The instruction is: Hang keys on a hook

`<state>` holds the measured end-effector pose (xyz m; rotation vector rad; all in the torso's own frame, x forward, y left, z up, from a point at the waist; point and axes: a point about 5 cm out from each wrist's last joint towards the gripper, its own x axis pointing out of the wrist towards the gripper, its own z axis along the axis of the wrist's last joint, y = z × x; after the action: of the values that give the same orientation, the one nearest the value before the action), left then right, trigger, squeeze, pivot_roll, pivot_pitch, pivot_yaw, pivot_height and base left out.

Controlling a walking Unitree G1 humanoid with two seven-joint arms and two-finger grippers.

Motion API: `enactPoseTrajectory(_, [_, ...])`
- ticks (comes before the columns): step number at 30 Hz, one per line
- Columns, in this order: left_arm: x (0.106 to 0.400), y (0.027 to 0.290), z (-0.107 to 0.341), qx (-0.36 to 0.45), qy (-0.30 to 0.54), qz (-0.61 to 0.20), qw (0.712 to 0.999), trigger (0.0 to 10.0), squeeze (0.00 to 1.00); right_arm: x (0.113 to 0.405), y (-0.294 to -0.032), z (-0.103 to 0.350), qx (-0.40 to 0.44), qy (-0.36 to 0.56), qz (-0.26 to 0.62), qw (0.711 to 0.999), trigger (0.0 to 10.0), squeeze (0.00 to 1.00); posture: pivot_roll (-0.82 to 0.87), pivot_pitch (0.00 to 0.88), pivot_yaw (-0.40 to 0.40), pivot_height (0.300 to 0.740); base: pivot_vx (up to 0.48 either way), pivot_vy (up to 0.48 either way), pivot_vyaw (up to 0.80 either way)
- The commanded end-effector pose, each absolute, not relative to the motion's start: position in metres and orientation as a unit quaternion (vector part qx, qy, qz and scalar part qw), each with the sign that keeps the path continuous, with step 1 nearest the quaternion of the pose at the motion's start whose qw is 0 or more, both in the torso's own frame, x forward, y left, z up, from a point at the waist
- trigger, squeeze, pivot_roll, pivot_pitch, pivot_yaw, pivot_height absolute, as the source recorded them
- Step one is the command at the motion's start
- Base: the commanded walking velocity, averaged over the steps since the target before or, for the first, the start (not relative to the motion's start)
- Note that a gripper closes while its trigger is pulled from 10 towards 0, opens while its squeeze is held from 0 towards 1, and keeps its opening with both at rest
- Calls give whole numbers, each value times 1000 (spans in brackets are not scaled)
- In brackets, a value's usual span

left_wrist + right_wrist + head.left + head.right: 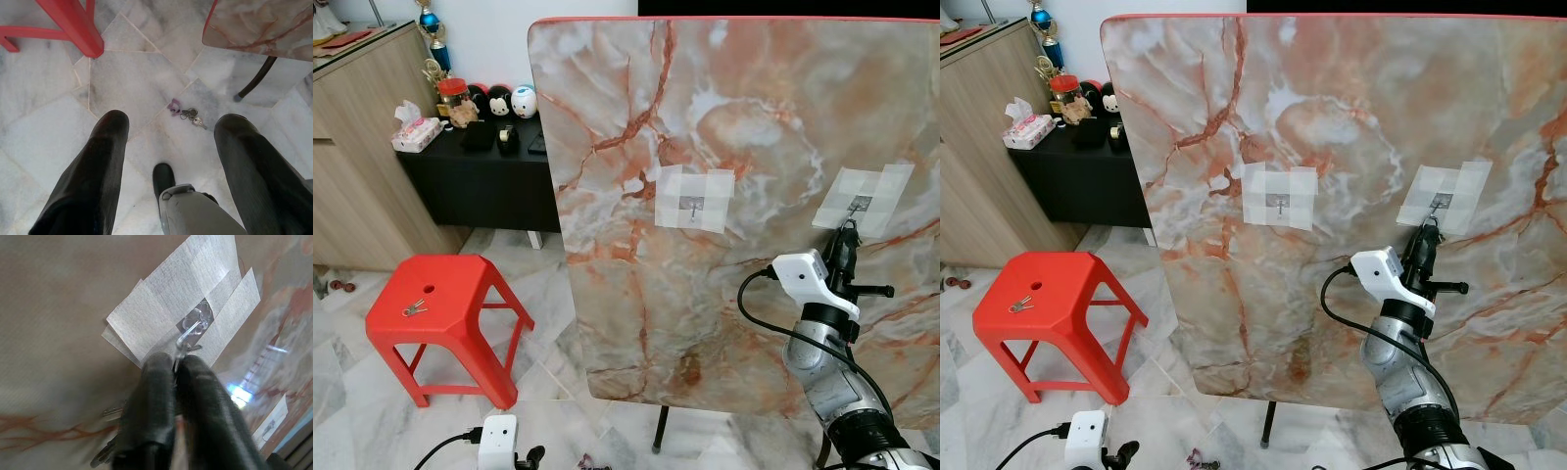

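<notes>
- Right wrist view: your right gripper [175, 363] has its two black fingers pinched together on a thin metal key ring [177, 354]. Its top loop sits just below the tip of the clear plastic hook [191, 329], which is taped to the upright marble-patterned board [724, 117] with white tape patches.
- The hook lies straight ahead and slightly up from the fingertips, at centre right of that frame. The keys [111, 450] trail down beneath the fingers, blurred.
- In the left eye view this hook [859, 206] sits at right of centre, so the right arm is the near one.
- Your left gripper [168, 147] hangs spread wide above the floor, grasping nothing. Another small key bunch with a purple tag [185, 112] lies on the tiles between its fingers.
</notes>
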<state>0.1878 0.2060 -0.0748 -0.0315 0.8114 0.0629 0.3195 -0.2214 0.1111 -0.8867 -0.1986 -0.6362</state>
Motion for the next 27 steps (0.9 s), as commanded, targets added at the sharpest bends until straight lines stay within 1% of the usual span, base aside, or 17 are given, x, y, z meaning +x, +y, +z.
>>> enactPoseTrajectory(1, [187,205,-76,-16,400,28,916,10000,0,322,-219,118,-411,-109,-303,853,10000,1000,5,0,17,740,0,0,0])
enactPoseTrajectory(10, [188,205,-75,-17,397,27,917,10000,0,320,-215,115,-408,-111,-293,857,10000,1000,4,0,16,740,0,0,0])
enactPoseTrajectory(11, [188,205,-75,-17,397,27,917,10000,0,318,-212,111,-396,-109,-277,869,10000,1000,3,0,16,740,0,0,0])
enactPoseTrajectory(13, [188,205,-75,-17,396,26,918,10000,0,317,-207,107,-383,-111,-256,881,10000,1000,0,0,17,740,0,0,0])
enactPoseTrajectory(14, [188,205,-75,-17,396,26,918,10000,0,315,-201,102,-371,-107,-231,893,10000,941,-3,0,17,740,0,0,0])
enactPoseTrajectory(15, [188,205,-75,-17,396,26,918,10000,0,315,-201,102,-371,-107,-231,893,10000,941,-3,0,17,740,0,0,0])
enactPoseTrajectory(16, [188,205,-75,-17,396,27,918,10000,0,313,-195,94,-366,-94,-202,903,10000,506,-4,0,16,740,0,0,0])
enactPoseTrajectory(17, [188,205,-75,-17,396,27,918,10000,0,313,-195,94,-366,-94,-202,903,10000,506,-4,0,16,740,0,0,0])
enactPoseTrajectory(18, [188,205,-75,-17,396,26,918,10000,0,310,-190,88,-360,-88,-183,911,10000,0,-3,0,15,740,0,0,0])
enactPoseTrajectory(20, [188,204,-75,-16,396,26,918,10000,0,304,-184,81,-345,-90,-155,921,10000,0,1,0,14,740,0,0,0])
enactPoseTrajectory(22, [188,204,-75,-16,396,26,918,10000,0,299,-182,78,-344,-90,-147,923,10000,0,2,0,13,740,0,0,0])
enactPoseTrajectory(23, [188,204,-75,-16,396,26,918,10000,0,292,-181,69,-327,-78,-130,933,10000,0,-3,0,13,740,0,0,0])
enactPoseTrajectory(24, [187,204,-75,-17,397,26,917,10000,0,284,-181,56,-304,-44,-117,944,10000,0,-6,0,13,740,0,0,0])
enactPoseTrajectory(25, [187,204,-75,-17,397,26,917,10000,0,284,-181,56,-304,-44,-117,944,10000,0,-6,0,13,740,0,0,0])
enactPoseTrajectory(26, [187,204,-76,-17,398,26,917,10000,0,277,-183,43,-275,-5,-118,954,10000,0,-9,0,11,740,0,0,0])
enactPoseTrajectory(27, [187,204,-76,-16,398,26,917,10000,0,275,-184,40,-267,2,-118,956,10000,0,-9,0,11,740,0,0,0])
